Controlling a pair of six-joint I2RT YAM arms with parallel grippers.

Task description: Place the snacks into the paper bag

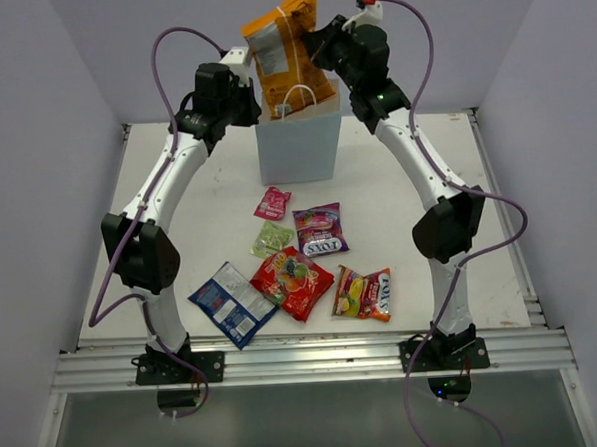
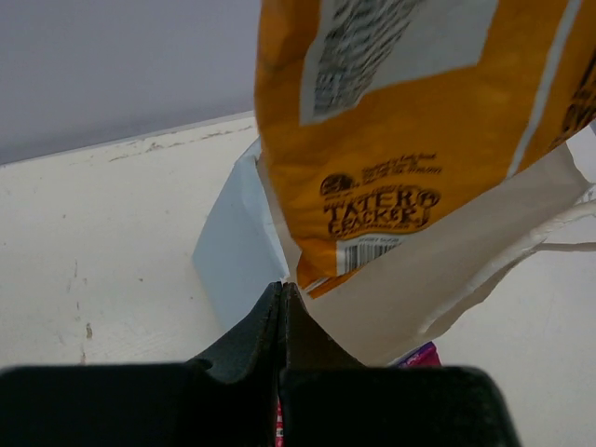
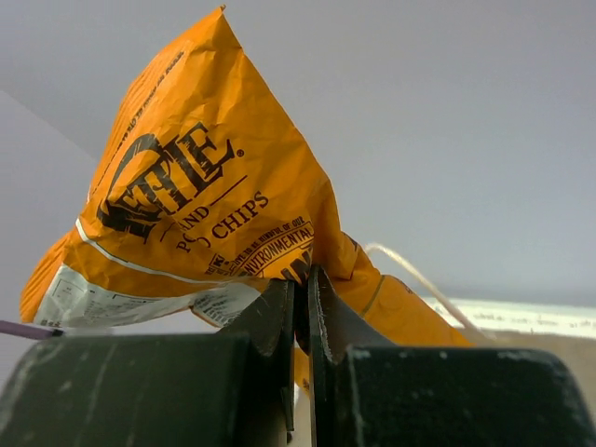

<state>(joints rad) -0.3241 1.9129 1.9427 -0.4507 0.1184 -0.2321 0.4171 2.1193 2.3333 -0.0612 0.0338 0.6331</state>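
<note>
While the right tool (image 3: 301,279) is clenched on the orange chip bag (image 1: 285,54), the packet stands tall and tilted above the paper bag (image 1: 299,143), with its lower end dipping into the open mouth. The chip bag is glossy, crinkled film, creased where the tool's jaws pinch it. It is orange with black lettering, a white nutrition panel and a barcode near its bottom seam. The paper bag is a small upright rectangular box of matt pale blue-grey paper with sharp folded edges. A thin white loop handle (image 1: 297,93) arches over its rim. It stands at the far middle of the white worktop (image 1: 218,223).

The left tool (image 2: 281,296) has its jaws pressed tightly together at the bag's left rim. I cannot tell whether any paper is caught between them.

Six flat, shiny packets lie nearer the arm bases, outside the paper bag:
- A small pink sachet (image 1: 272,203) lies closest to the bag.
- A small green sachet (image 1: 270,238) sits just below the pink one.
- A purple candy bag (image 1: 319,230) lies to the right of the green sachet.
- A red candy bag (image 1: 293,282) with bright fruit print sits in the middle, touching the green sachet's corner.
- A blue-white packet (image 1: 231,303) lies angled on the left, with its edge against the red one.
- A yellow-red candy bag (image 1: 363,293) lies on the right.
</note>
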